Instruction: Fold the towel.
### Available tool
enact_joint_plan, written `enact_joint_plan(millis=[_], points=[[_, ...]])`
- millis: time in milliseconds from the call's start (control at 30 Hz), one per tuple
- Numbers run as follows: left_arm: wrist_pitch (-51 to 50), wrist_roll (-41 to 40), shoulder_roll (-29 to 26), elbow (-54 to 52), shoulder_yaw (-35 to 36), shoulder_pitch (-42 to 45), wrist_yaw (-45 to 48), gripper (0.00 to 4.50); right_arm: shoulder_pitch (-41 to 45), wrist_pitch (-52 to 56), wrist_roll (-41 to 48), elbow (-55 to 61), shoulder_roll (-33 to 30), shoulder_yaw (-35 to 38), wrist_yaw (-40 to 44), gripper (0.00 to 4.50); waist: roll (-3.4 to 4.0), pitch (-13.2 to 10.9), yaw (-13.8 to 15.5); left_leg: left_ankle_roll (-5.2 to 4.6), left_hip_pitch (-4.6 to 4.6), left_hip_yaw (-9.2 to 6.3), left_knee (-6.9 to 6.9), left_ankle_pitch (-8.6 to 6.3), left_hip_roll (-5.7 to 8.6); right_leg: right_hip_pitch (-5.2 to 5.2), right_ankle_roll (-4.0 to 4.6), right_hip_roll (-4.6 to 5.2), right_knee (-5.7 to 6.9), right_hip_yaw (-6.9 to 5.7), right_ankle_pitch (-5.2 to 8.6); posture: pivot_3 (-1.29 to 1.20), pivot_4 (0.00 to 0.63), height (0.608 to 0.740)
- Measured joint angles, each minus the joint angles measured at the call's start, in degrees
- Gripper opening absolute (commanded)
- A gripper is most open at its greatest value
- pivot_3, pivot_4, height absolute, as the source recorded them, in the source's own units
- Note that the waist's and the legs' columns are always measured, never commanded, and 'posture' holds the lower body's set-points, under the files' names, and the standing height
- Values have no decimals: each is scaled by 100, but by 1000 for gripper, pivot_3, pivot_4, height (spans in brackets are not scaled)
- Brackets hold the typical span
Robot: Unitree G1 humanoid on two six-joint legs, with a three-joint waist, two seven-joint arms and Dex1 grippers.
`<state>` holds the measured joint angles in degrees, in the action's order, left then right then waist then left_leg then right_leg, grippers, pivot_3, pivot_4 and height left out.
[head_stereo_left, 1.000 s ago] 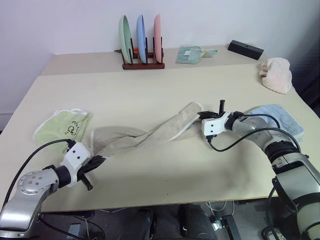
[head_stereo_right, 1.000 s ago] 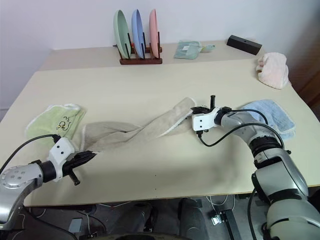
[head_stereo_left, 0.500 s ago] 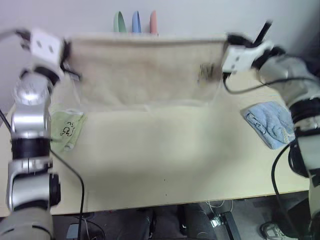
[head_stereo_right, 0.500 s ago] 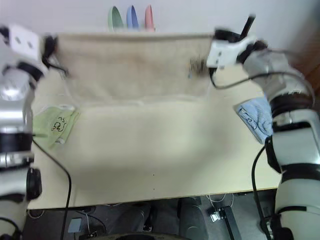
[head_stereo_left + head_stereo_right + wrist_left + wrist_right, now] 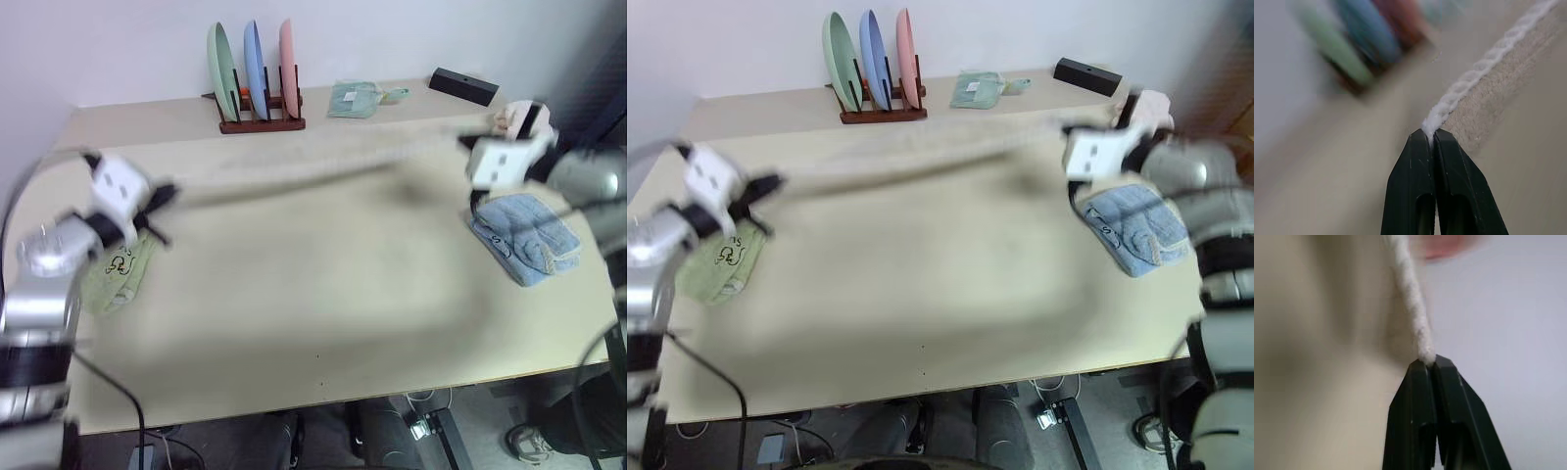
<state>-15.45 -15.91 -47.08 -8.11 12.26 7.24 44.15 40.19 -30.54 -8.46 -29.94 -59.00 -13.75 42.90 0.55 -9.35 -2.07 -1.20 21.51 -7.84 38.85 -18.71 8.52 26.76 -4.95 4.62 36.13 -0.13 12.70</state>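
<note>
The towel (image 5: 921, 157) is stretched taut between the two grippers, above the table (image 5: 921, 294), a blurred beige band running nearer than the plate rack (image 5: 872, 78) and spanning well past it on both sides. Seen almost edge-on from the head views, so it reads as a flat sheet held out level, or mid-swing.

Left gripper (image 5: 1431, 134) is clenched on the white stitched edging at one corner; right gripper (image 5: 1428, 363) is likewise pinched tight on the edging at the other corner. Judged reason: gripping the two corners of one side and pulling them apart spreads the cloth flat and takes out the twist, so it can be laid down square for a fold.

Green towel (image 5: 715, 259) lies on the table well to the left of the rack and nearer the robot, under the left gripper. Blue towel (image 5: 1132, 230) lies well to the right of the rack, under the right gripper. Both are apart from the beige cloth.

Against the earlier frames: a second ago the towel lay on the table as a twisted rope, corners already gripped. Half a second ago it hung as a broad curtain in front of the rack. Now the curtain has collapsed to a thin band, and both hands sit lower than half a second ago.
</note>
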Motion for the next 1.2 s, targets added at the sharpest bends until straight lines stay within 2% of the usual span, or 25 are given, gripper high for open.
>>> enact_joint_plan(millis=[67, 233, 300, 400, 500, 667, 967, 1200], points=[[-392, -240, -154, -526, 135, -811, 288, 0, -969, 702, 664, 844, -394, 72, 874, 61, 17, -12, 108, -1, -5, 3, 16, -1, 0, -8, 0, 1, 7, 0, -1, 0, 150, 740], [-1110, -853, -565, -1586, 942, -2022, 864, 0, -2513, 2640, 2086, 2796, -1356, 906, 2108, 61, 32, -17, 271, -11, -49, 6, 25, -9, -8, -61, 7, -5, 1, 0, -23, 0, 150, 740], [-1445, -1117, -589, -1854, 1134, -2443, 1105, 0, -2976, 3231, 2423, 3258, -1597, 1201, 2442, 61, 30, -17, 294, -23, -60, 8, 25, -16, -8, -76, 6, -5, -4, -1, -23, 0, 150, 740], [-1692, -1285, -628, -2057, 1296, -2814, 1297, 0, -3137, 3654, 2574, 3548, -1621, 1405, 2616, 61, 27, -19, 299, -18, -71, 10, 25, -14, -8, -88, 6, -3, -8, -1, -23, 0, 150, 740], [-1658, -1201, -616, -2058, 1327, -2718, 1185, 0, -2859, 3669, 2477, 3506, -1487, 1467, 2568, 61, 27, -19, 298, -6, -78, 11, 23, -8, -9, -94, 6, -2, -10, -2, -23, 0, 150, 740], [-1452, -875, -342, -1482, 1085, -1832, 628, 0, -1731, 3162, 1808, 2821, -762, 1141, 2343, 61, 21, -22, 287, -5, -106, 13, 15, -9, -10, -118, 5, -4, -16, -3, -23, 0, 150, 740], [-754, 29, -77, 112, 105, -408, 60, 0, 265, 1354, 78, -97, 796, 64, 1404, 61, 19, -23, 279, -3, -100, 16, 12, -8, -8, -105, 5, -6, -13, -3, -23, 0, 150, 740], [-371, 418, 143, 823, -256, 115, -215, 0, 1098, 583, -634, -1693, 1402, -187, 592, 61, 19, -23, 274, -3, -98, 17, 12, -8, -8, -100, 5, -7, -10, -2, -23, 0, 150, 740]])
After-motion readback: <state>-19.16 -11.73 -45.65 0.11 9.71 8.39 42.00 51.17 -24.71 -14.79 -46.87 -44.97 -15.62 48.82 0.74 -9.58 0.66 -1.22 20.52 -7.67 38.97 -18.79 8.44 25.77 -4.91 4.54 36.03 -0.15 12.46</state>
